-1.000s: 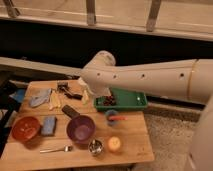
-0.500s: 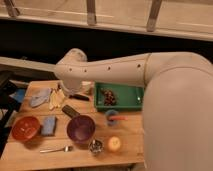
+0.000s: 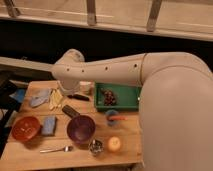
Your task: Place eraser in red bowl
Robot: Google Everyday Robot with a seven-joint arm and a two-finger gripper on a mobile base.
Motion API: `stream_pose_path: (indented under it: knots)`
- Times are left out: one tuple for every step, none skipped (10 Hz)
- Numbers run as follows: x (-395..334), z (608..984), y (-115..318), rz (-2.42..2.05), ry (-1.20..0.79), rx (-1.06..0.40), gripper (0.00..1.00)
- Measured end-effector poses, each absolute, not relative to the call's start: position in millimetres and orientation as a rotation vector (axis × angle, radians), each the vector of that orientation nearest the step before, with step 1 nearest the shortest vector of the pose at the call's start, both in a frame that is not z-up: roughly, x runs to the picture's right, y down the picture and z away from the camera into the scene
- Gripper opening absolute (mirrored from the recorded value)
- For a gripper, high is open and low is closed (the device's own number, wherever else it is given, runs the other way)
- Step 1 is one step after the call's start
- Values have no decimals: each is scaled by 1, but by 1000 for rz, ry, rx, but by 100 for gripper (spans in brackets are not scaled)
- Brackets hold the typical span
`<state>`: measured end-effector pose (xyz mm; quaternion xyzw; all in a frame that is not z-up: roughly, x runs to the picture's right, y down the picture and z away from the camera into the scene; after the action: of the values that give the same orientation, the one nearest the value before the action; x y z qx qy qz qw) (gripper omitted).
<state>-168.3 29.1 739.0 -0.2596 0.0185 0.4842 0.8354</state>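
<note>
Gripper (image 3: 69,90) under arm bend, left of centre; opening and hold: cannot tell. Eraser (image 3: 70,111) flat on table, just beside purple bowl (image 3: 81,131), upper left of it. Red bowl (image 3: 26,129) lower left. Eraser probably light, stiff, non-slip. Pinch across narrow width.

The gripper is in sight; the white arm (image 3: 125,70) covers part of the tabletop's (image 3: 75,157) back edge and all its right edge. The green tray (image 3: 127,95) loses its right end behind the arm, and the dark lump (image 3: 108,97) inside is too blurred to name. A white cup (image 3: 86,86) at the back edge is half covered.
</note>
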Motion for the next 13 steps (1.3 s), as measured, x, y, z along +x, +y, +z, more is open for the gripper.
stream_pose_path:
  knots:
    - [-172, 746, 29, 1027, 25, -563, 80]
    - [-179, 752, 28, 1026, 15, -573, 80]
    - [-193, 764, 27, 1018, 1, -589, 80]
    - [-207, 776, 27, 1007, -8, -606, 80]
    - [-216, 786, 30, 997, -6, -618, 80]
    - [-226, 798, 37, 983, 2, -638, 80]
    - [-230, 810, 44, 965, 22, -651, 80]
    - [-236, 818, 53, 940, 52, -666, 80]
    - [-246, 824, 63, 910, 77, -683, 80]
    - [-249, 829, 70, 900, 96, -698, 80]
    - [-248, 835, 75, 900, 112, -709, 80]
    - [-241, 846, 85, 908, 142, -728, 80]
    - [-239, 851, 91, 915, 157, -741, 80]
